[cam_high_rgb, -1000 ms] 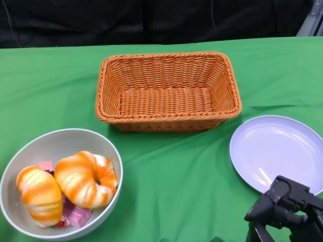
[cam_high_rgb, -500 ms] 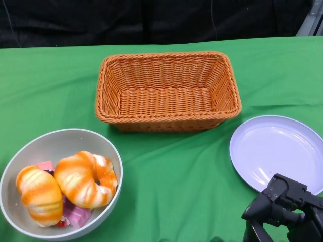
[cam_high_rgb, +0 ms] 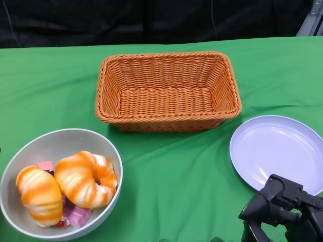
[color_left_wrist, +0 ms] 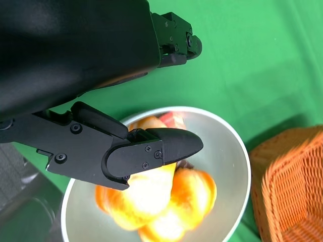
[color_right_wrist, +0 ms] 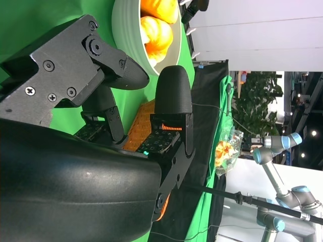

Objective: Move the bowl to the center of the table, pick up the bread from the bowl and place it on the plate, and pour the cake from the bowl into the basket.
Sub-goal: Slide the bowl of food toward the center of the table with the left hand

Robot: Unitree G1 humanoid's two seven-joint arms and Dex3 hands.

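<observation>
**Bowl waits at the left edge, both hands empty**

The bowl sits at the table's near left, well off centre, so the first step is not yet done. It is smooth, grey and round-walled, and holds two glossy orange-and-white bread rolls lying side by side, touching, on top of pink cake cubes. That stacking suits the task order: bread lifted out first, cake poured after.

The left hand shows in both wrist views, hovering just left of the bowl with fingers spread and nothing held, probably lining up for a grip on the rim.

The basket stands at the middle back, an oblong of woven orange wicker with a ribbed texture, empty and ready for the cake.

The plate, pale lilac, flat and shiny, lies to the right, just beside the basket. The right hand rests near the plate's front edge, fingers nearly closed, holding nothing.
</observation>
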